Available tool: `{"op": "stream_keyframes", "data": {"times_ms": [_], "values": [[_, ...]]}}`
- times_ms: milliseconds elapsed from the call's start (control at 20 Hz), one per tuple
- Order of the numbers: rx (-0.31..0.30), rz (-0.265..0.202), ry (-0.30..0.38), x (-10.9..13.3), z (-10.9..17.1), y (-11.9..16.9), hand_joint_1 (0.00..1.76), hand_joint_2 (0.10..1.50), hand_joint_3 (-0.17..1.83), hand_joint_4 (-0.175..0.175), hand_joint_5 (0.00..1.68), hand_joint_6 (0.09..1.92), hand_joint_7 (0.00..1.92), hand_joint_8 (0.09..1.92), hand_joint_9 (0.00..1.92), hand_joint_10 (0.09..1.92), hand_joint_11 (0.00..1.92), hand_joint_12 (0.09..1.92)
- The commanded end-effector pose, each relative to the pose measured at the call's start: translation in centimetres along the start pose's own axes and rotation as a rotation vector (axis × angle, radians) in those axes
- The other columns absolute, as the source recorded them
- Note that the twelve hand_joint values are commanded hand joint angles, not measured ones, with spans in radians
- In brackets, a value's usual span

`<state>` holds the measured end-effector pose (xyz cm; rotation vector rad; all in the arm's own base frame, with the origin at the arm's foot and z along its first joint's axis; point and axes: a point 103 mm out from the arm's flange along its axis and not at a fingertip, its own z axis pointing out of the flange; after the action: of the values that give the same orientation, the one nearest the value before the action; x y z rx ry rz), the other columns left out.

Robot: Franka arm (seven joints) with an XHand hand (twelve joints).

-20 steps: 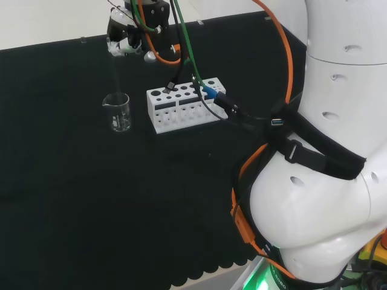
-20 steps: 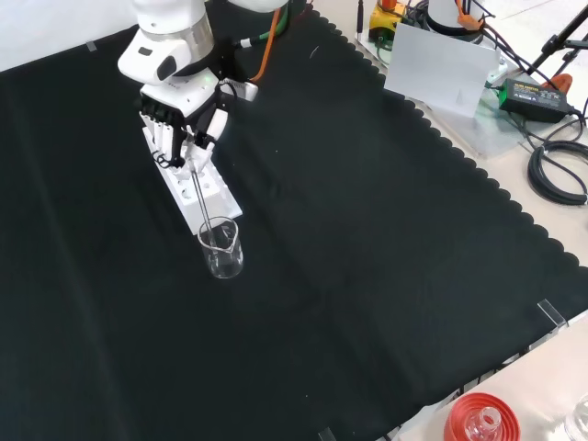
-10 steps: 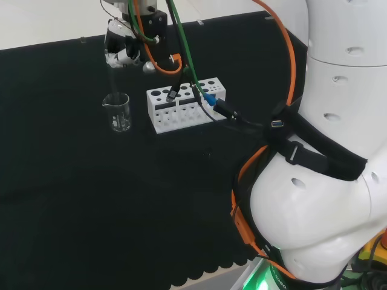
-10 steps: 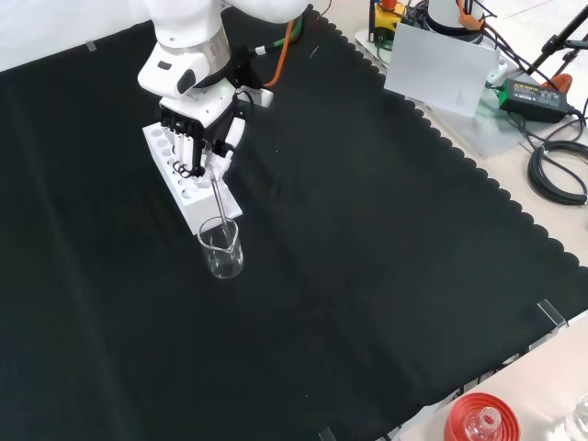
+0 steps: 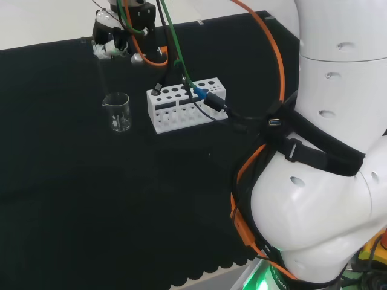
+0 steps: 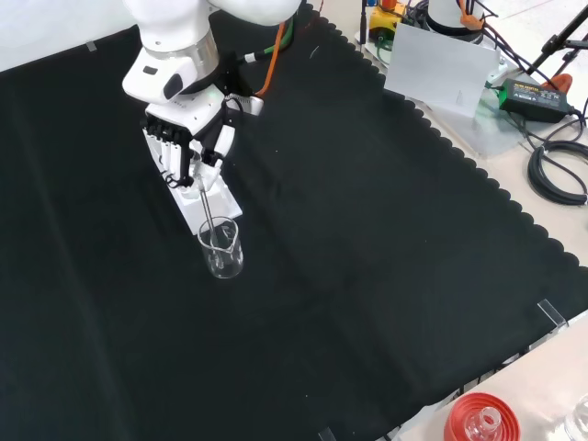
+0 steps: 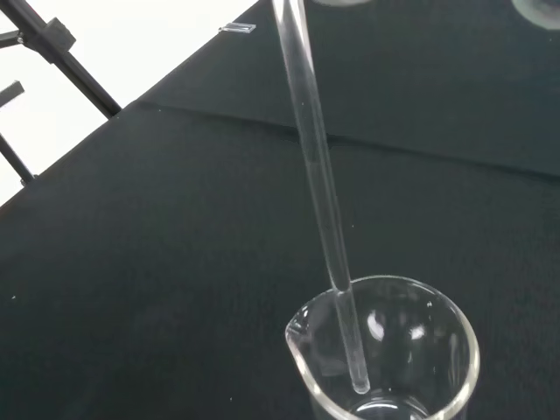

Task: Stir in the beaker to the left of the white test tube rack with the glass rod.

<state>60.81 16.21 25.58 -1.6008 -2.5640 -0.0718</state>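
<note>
Where cloth lies bare, glass rod (image 7: 322, 201) tip inside beaker (image 7: 385, 350).

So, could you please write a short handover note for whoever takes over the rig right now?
Robot hand: shut on the glass rod, above the near end of the white test tube rack in the front view.
Beaker: upright on the black cloth, left of the rack in the head view.
Done: rod is gripped and its lower end sits inside the beaker, as the wrist view shows.
Left: stir, then lift the rod clear.
</note>
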Motion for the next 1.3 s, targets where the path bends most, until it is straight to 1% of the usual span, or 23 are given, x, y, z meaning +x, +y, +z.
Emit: {"op": "stream_keyframes", "data": {"times_ms": [50,350,500,600,800,950,1050,1100,1200,1300], "values": [[0.011,0.007,-0.001,-0.8,0.1,0.1,1.31,1.07,-0.17,-0.175,1.24,0.56,1.29,0.59,1.78,0.39,1.68,0.63],[0.001,0.037,0.002,-3.1,-0.4,-2.2,1.31,1.07,-0.17,-0.175,1.25,0.56,1.29,0.59,1.78,0.39,1.68,0.63],[0.002,0.054,0.002,-3.5,-0.4,-3.3,1.31,1.07,-0.17,-0.175,1.25,0.56,1.29,0.59,1.78,0.39,1.68,0.63],[0.014,0.056,0.004,-3.3,-0.3,-3.3,1.31,1.07,-0.17,-0.175,1.25,0.56,1.29,0.59,1.78,0.39,1.68,0.63],[-0.002,0.047,0.008,-3.1,-0.4,-3.6,1.31,1.07,-0.17,-0.175,1.25,0.56,1.29,0.59,1.78,0.39,1.68,0.63],[-0.018,0.04,-0.002,-2.8,-0.4,-3.9,1.31,1.07,-0.17,-0.175,1.25,0.56,1.29,0.59,1.78,0.39,1.68,0.63],[-0.032,0.041,-0.02,-1.8,-0.5,-4.4,1.31,1.07,-0.17,-0.175,1.25,0.56,1.29,0.58,1.78,0.39,1.68,0.63],[-0.025,0.043,-0.021,-1.0,-0.6,-4.6,1.31,1.07,-0.17,-0.175,1.25,0.56,1.29,0.58,1.78,0.38,1.68,0.63],[-0.012,0.036,-0.011,-0.1,-0.7,-4.4,1.31,1.07,-0.17,-0.175,1.25,0.56,1.29,0.58,1.78,0.38,1.68,0.63],[0.002,0.028,0.007,0.1,-0.5,-3.7,1.31,1.07,-0.17,-0.175,1.25,0.56,1.29,0.58,1.78,0.38,1.68,0.63]]}}
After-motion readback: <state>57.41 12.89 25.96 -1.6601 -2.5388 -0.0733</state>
